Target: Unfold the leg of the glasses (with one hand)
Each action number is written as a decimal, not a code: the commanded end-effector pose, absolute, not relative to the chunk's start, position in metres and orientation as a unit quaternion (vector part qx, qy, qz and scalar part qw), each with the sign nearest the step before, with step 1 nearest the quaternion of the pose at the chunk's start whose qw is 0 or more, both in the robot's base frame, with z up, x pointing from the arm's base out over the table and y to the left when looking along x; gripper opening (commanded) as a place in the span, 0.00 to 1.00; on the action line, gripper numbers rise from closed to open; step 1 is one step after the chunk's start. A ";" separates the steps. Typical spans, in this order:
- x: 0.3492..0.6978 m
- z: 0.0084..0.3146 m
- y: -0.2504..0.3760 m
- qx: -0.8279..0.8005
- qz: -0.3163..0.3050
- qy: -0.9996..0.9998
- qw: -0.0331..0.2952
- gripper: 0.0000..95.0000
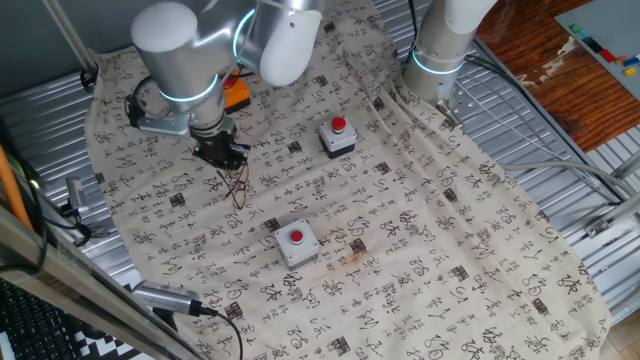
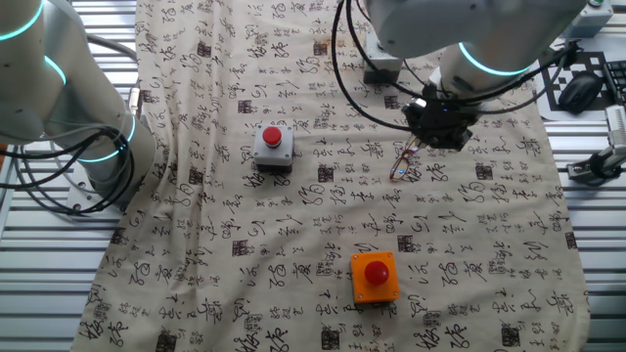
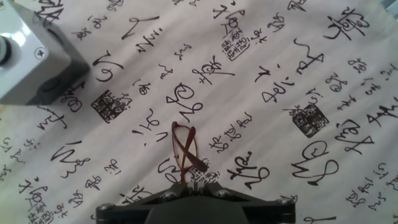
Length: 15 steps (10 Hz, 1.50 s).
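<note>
**Claw pinching the glasses above the cloth**

Right under the hand camera, the black claw [image 3: 194, 185] has its two fingers drawn together on the near end of the glasses [image 3: 185, 155], with the thin reddish-brown wire running away from the fingertips over the printed cloth [image 3: 280, 62]. From one fixed view, the claw [image 1: 228, 155] is pointed down with the glasses [image 1: 238, 186] dangling below it; I cannot tell whether their lower end touches the cloth. That spot is towards the table edge by the silver arm's [image 1: 210, 40] elbow. Near the table's middle sits a grey button box [image 1: 338, 137] with a red cap, and a second grey box [image 1: 296, 243] lies closer to the opposite edge. An orange box [image 2: 375, 277] stands apart from both, beside another edge.
</note>
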<state>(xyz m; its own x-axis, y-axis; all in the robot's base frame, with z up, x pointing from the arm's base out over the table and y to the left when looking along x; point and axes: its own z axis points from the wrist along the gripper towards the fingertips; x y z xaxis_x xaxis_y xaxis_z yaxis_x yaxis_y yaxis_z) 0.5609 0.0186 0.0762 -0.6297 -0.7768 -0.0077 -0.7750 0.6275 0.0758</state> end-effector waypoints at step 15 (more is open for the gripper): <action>0.583 0.079 0.056 0.413 -0.029 -0.910 0.023 0.00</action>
<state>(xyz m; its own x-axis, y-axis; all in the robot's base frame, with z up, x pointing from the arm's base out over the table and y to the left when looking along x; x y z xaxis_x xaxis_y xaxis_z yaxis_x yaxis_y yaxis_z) 0.5821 0.0553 0.0794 -0.6578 -0.7530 0.0175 -0.7504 0.6572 0.0701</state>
